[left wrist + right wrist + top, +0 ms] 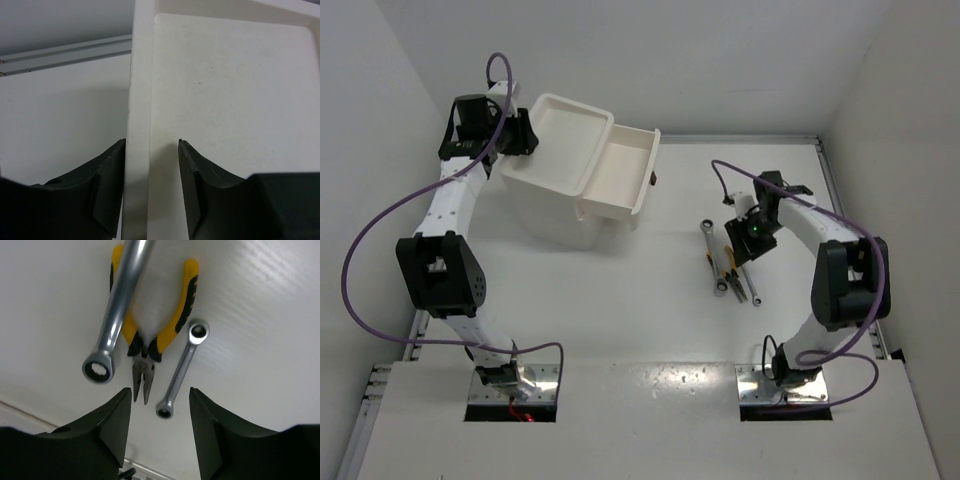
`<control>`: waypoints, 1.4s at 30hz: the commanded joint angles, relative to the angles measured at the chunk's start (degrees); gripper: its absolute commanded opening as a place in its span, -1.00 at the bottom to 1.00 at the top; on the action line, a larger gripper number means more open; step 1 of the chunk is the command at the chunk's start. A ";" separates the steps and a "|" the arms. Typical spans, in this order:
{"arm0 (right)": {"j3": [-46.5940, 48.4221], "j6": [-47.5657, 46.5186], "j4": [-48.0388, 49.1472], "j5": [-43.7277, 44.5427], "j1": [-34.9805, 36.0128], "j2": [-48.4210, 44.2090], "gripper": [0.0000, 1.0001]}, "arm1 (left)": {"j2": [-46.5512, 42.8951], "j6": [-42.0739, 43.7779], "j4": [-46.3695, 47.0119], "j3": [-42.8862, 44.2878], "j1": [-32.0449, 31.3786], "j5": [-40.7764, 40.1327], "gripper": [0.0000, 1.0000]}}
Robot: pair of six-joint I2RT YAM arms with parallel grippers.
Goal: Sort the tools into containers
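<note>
Left hand [151, 145] released: dark fingers [107, 175] parted astride the raised rim [140, 75] of a shallow recessed top tray [225, 90]. One finger outside the wall, the other over the tray floor, with a strip of gap showing on that side. Nothing clamped.

From above, parked at the far-left corner of a white boxy plastic cabinet [555, 205], with the tray set into its top. On the cabinet's right side, a white drawer [620, 175] standing pulled out, with a small dark red-brown handle [653, 180] on its front.

Right hand [160, 392] also released, fingers [112, 425] spread with nothing between them, hovering over three tools on the white desk [650, 320].

- Straight ahead of the fingertips, yellow-and-black-handled pliers [141, 352], thin nose slightly open and pointing toward the hand.
- To the left in the wrist view, a large silver metal wrench [117, 310], ring end nearest the hand, shaft crossing over one yellow handle.
- To the right, a small silver metal wrench [182, 367] with a ring at each end, lying slantwise just beside the other handle.

All three flat on the desk, right of the drawer and well apart from the cabinet.
</note>
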 commanded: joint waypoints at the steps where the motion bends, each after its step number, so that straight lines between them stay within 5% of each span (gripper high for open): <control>1: 4.71 3.89 4.32 1.48 0.65 3.64 0.01 | 3.22 -1.80 -12.14 -3.74 -2.53 3.47 -0.01; 16: 10.52 5.74 7.40 6.23 3.72 16.30 -0.12 | 3.75 -1.80 -12.14 -1.45 -2.53 4.62 -0.01; 22: 10.52 5.74 8.02 8.34 5.48 18.85 -0.56 | 4.27 -1.80 -12.14 -0.93 -2.53 4.00 -0.01; 25: 10.52 5.21 8.02 9.04 6.01 19.56 -1.00 | 4.28 -1.80 -12.14 -0.40 -2.53 4.00 0.04; 31: 10.52 5.21 8.02 9.04 6.01 18.25 -1.00 | 4.80 -1.80 -11.62 3.10 -2.53 1.99 0.32; 42: 9.90 6.44 8.02 8.52 5.49 14.82 -1.00 | 1.29 -0.14 -7.83 7.42 -2.53 -0.22 0.37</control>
